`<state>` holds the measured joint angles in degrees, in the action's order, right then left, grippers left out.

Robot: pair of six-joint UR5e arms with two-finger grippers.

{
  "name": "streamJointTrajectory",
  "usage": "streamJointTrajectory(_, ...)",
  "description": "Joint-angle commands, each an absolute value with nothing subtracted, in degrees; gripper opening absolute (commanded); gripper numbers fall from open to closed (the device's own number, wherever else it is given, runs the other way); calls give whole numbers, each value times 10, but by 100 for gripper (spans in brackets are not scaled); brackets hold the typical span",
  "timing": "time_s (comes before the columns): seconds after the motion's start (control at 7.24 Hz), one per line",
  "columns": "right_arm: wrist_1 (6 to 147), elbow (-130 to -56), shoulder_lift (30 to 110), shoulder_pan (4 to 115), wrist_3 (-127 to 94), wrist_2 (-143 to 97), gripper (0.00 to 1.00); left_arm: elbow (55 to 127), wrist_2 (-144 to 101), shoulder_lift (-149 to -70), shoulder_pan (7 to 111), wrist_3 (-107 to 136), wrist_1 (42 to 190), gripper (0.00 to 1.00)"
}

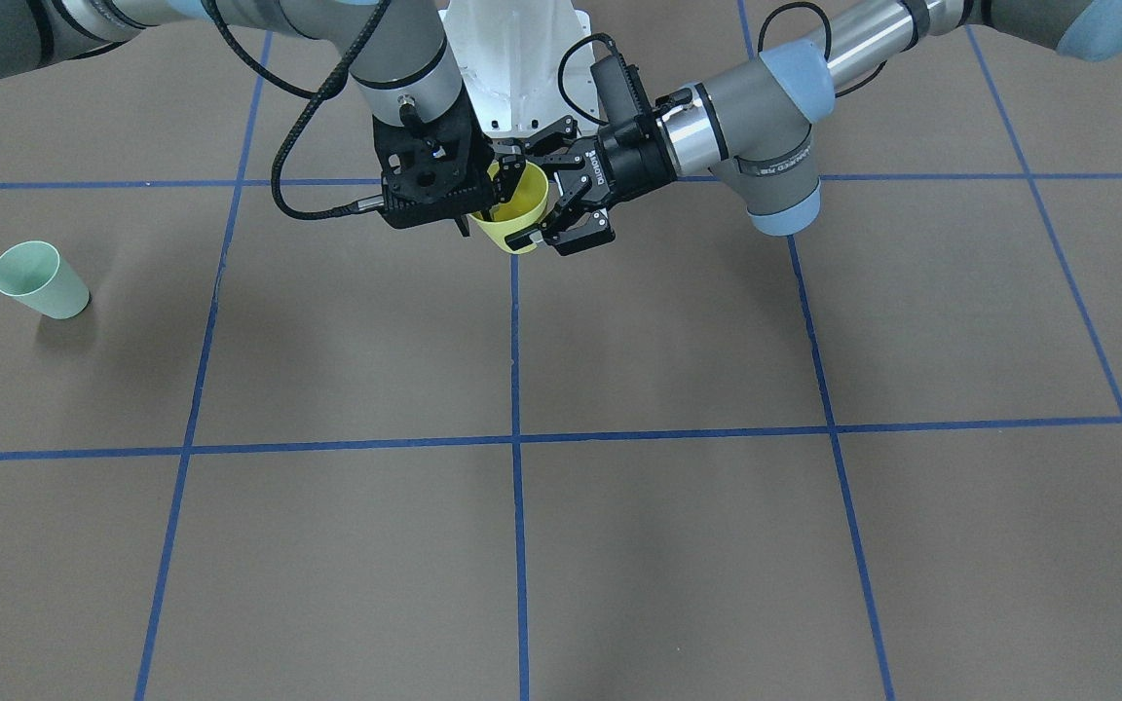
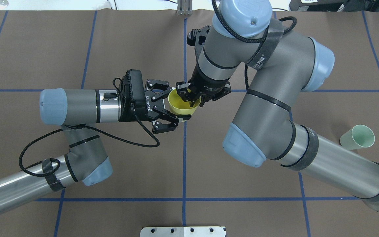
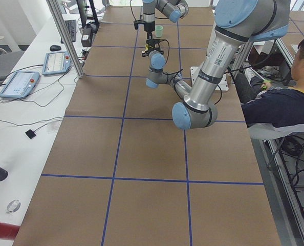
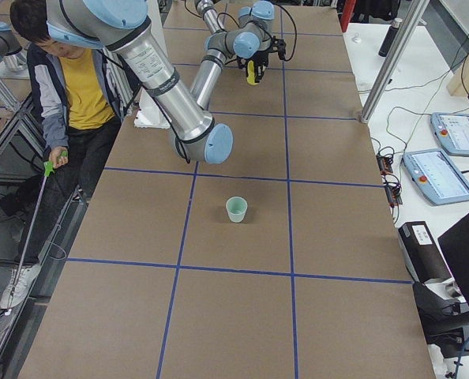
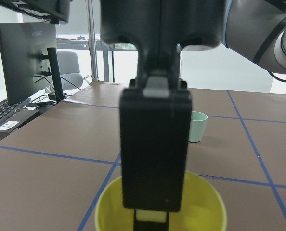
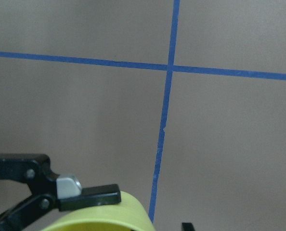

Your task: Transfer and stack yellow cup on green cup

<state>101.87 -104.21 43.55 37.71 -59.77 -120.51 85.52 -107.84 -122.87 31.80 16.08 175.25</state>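
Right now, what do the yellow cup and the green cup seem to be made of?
The yellow cup: probably thin moulded plastic, smooth with little shine; uniform bright colour, thin plain rim. The green cup: likely the same plastic, matte; even pale colour, no glare, plain tapered wall.

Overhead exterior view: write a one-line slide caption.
Mid-table handover: left gripper holds the yellow cup, right gripper closing on its rim; green cup stands apart.

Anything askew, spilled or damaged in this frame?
Nothing stands out. The yellow cup is in the air between the left gripper and right gripper, undamaged; the green cup stands upright on the table, apart.
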Motion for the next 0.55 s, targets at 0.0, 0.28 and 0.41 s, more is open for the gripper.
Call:
streamJointTrajectory(0.0, 1019, -1042, 435, 377, -599, -1205, 34, 855, -1078, -1229, 318, 161, 1753, 0)
streamJointTrajectory(0.28, 1019, -1043, 434, 377, -599, -1203, 0, 856, -1078, -1229, 318, 161, 1753, 8)
streamJointTrajectory(0.41, 1019, -1044, 434, 377, -599, -1201, 0, 856, -1078, -1230, 319, 160, 1753, 58)
